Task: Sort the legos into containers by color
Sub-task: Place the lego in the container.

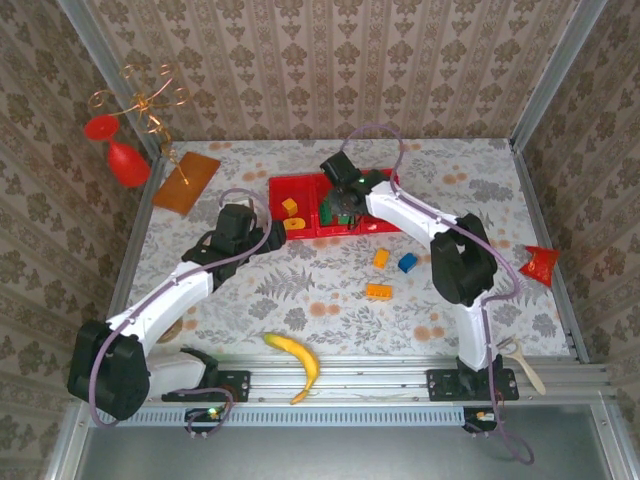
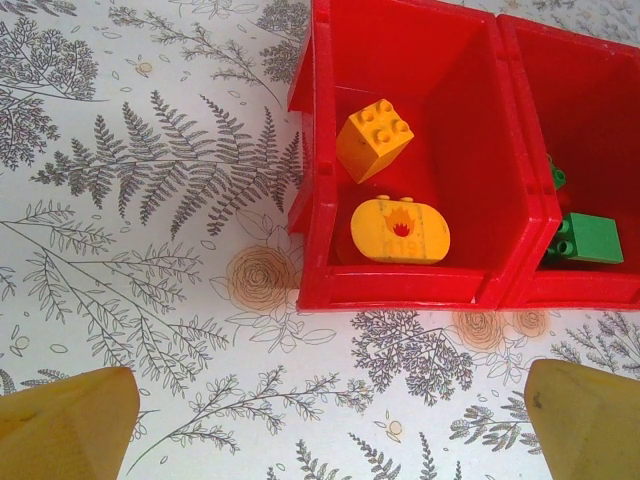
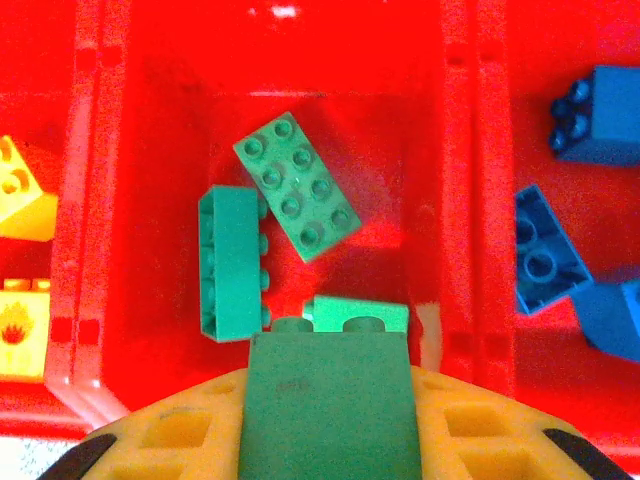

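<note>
Now clamping a green brick (image 3: 327, 400) in the right gripper (image 1: 344, 205), low over the middle compartment of the red tray (image 1: 300, 181), upper centre of the overhead view. Looking down on more green bricks (image 3: 295, 188) lying in that compartment, with blue bricks (image 3: 545, 265) in the one to the right and orange ones (image 2: 374, 138) in the left. Holding the left gripper (image 2: 320, 425) wide apart above the worktop (image 2: 150, 250), just short of the tray's left compartment. Leaving two orange bricks (image 1: 380, 258) and a blue one (image 1: 407, 263) loose on the worktop, right of centre.
</note>
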Tool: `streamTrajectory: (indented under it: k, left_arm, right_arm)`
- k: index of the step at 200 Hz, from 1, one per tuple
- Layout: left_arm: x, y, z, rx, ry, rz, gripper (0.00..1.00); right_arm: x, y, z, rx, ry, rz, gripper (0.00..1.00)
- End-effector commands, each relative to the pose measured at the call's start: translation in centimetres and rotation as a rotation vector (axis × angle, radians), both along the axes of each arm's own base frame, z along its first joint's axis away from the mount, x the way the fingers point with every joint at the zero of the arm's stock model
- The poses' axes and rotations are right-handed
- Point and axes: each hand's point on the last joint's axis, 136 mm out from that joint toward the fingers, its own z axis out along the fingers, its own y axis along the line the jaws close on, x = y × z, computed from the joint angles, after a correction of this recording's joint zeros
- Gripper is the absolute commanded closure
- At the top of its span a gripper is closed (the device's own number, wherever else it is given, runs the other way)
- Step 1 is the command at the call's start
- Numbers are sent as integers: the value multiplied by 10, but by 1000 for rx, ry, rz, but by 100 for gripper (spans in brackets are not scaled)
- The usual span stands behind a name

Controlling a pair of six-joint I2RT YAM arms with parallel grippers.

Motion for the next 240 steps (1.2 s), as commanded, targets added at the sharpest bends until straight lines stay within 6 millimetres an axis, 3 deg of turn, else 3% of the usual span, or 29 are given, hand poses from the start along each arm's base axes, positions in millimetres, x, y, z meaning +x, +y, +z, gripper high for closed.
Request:
streamTrajectory:
  k: [1,67,110,139,198,240]
  left_arm:
    - [-1,5,6,-17,-12,17,0]
    - [-1,5,7,-18,-12,15,0]
    - [-2,4,7,-19,-11,4,0]
    - [-2,4,7,-13,-14,-4,0]
    - [-4,-4,13,-7,-34,-53,0]
    - [-8,-22,15,3,-43,-108,0]
  right_arm:
    - [9,-2,-4,-49,9,21,76]
    - [28,4,-13,-50,11,23,73]
    - [34,-3,-11,-50,5,0,56]
    - [34,-6,2,-41,-16,-2,47]
    - [21,-16,47,-11,-86,-12,42]
    - [-5,-50,71,-8,-136,-86,32]
